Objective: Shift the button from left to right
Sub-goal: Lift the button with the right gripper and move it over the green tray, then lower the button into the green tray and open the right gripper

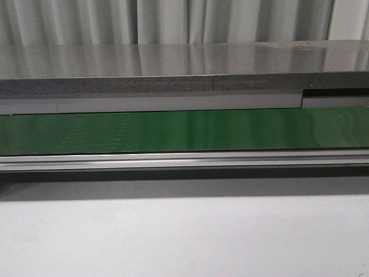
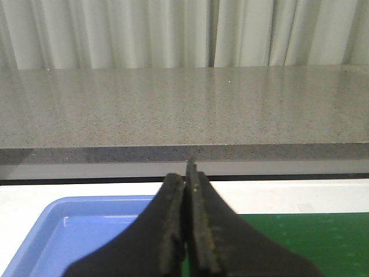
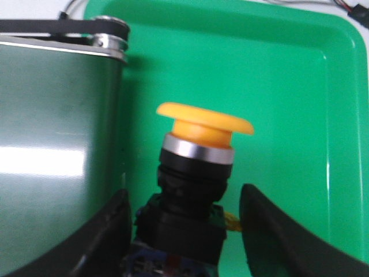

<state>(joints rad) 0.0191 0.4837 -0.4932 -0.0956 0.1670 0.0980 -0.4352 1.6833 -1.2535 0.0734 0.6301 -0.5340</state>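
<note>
Desk (image 1: 184,236): pale, plain surface filling the lower part of the front view.

Stone counter (image 1: 173,63): grey speckled slab across the upper part of the front view, with white curtains (image 1: 161,20) behind it.

Conveyor belt (image 1: 184,130): green band running the full width of the front view's middle, edged below by a metal rail (image 1: 184,160). Its end roller shows at the upper left of the right wrist view.

Green tray (image 3: 288,86): fills the right and upper part of the right wrist view, just beside the belt end.

Blue tray (image 2: 86,231): lower left of the left wrist view.

Left end effector (image 2: 187,231): lower centre of its view, black fingers pressed together, closed on nothing.

Right end effector (image 3: 184,231): bottom of its view, fingers closed on the button.

Button (image 3: 196,179): yellow-orange cap, silver ring, black body; centre of the right wrist view, over the green tray, gripped between the fingers.
</note>
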